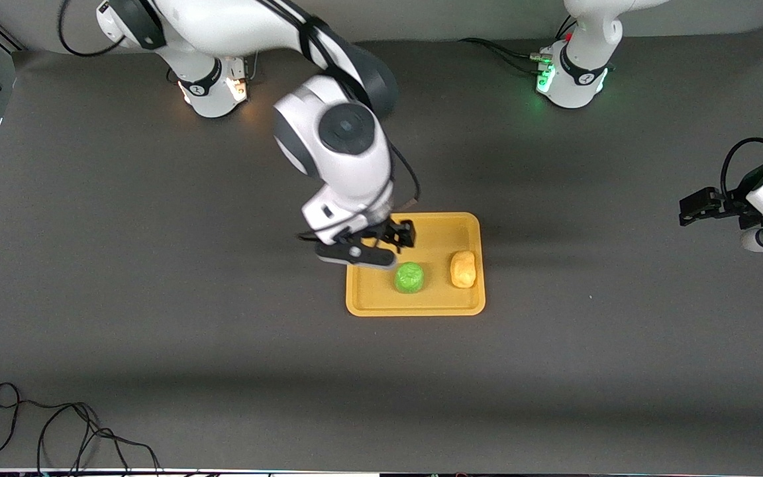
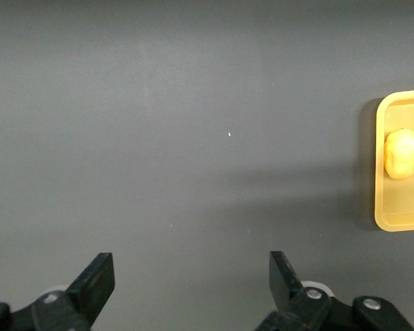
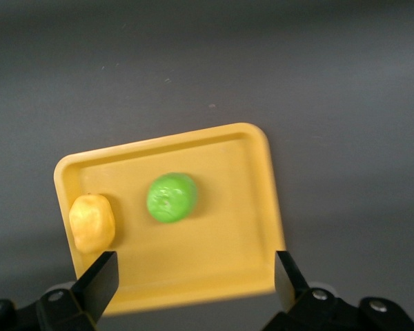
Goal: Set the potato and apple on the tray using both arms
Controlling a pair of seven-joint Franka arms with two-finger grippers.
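Observation:
The yellow-orange tray lies at the middle of the table. The green apple and the potato both rest on it, apart, the potato toward the left arm's end. My right gripper hangs open and empty over the tray, high above the apple. Its wrist view shows the right gripper, the apple, the potato and the tray. My left gripper waits open and empty over bare table at the left arm's end. Its wrist view shows the left gripper, the potato and the tray's corner.
The dark grey table mat surrounds the tray. A loose black cable lies at the table's near edge toward the right arm's end. The two arm bases stand along the table's edge farthest from the front camera, with cables by the left one.

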